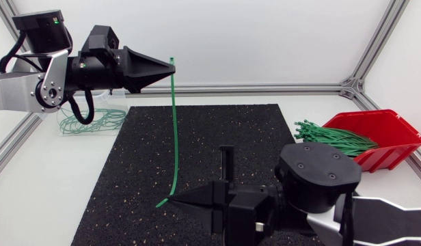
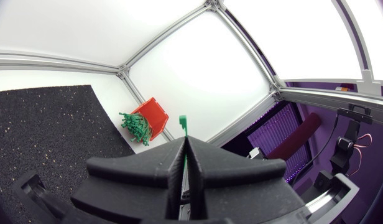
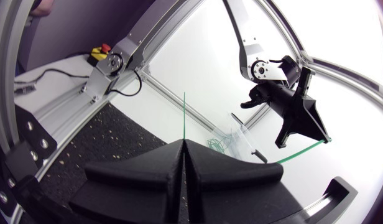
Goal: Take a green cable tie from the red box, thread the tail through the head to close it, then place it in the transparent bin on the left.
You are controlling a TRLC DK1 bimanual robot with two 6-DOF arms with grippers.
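Note:
A long green cable tie point(image 1: 173, 130) hangs stretched between my two grippers above the black mat point(image 1: 135, 171). My left gripper point(image 1: 172, 68) is shut on its upper end; a short green stub point(image 2: 183, 122) sticks out past the shut fingers point(image 2: 198, 158). My right gripper point(image 1: 173, 199) is shut on the lower end, well above the mat's front, with a short tip poking out. In the right wrist view a thin green tail point(image 3: 184, 115) rises ahead of my right gripper point(image 3: 184, 142). The red box point(image 1: 385, 133) at the right holds a bundle of green ties point(image 1: 333, 137).
The transparent bin point(image 1: 94, 117) stands at the back left behind my left arm, with looped green ties in it. The red box point(image 2: 151, 117) and its ties point(image 2: 134, 127) lie ahead of my left gripper point(image 2: 184, 140). Aluminium frame rails border the table.

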